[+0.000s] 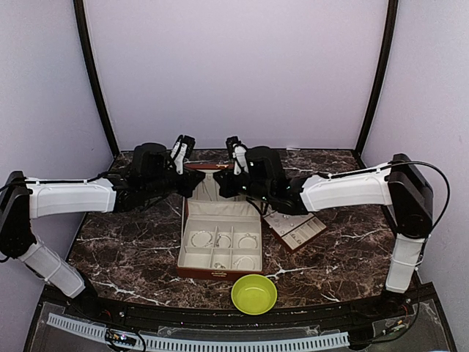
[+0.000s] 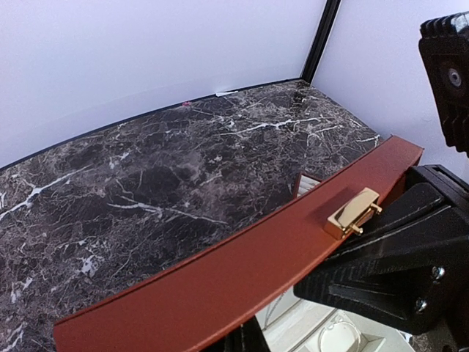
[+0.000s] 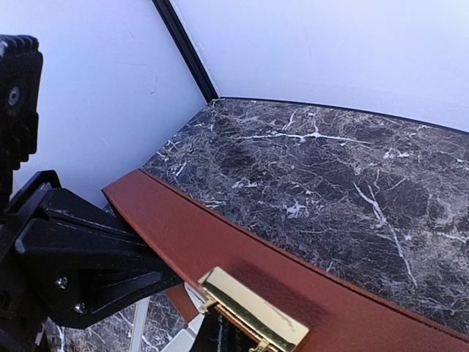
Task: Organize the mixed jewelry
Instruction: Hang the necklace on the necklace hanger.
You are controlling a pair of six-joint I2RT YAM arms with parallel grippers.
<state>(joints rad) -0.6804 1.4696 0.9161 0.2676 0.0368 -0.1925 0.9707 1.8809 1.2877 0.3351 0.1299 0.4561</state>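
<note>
The red-brown box lies open in the middle, its lid standing upright. Thin silvery hoops and small pale pieces lie in its cream compartments; one hoop shows in the left wrist view. My left gripper and right gripper both sit at the lid's top edge. In the left wrist view the lid's rim with its gold clasp covers my jaws; one dark finger shows below it. The right wrist view shows the rim, the clasp and one finger.
A yellow-green bowl stands in front of the box, with nothing visible in it. A flat brown-edged tray lies to the box's right, under the right arm. The dark marble table ends at pale walls at the back and sides.
</note>
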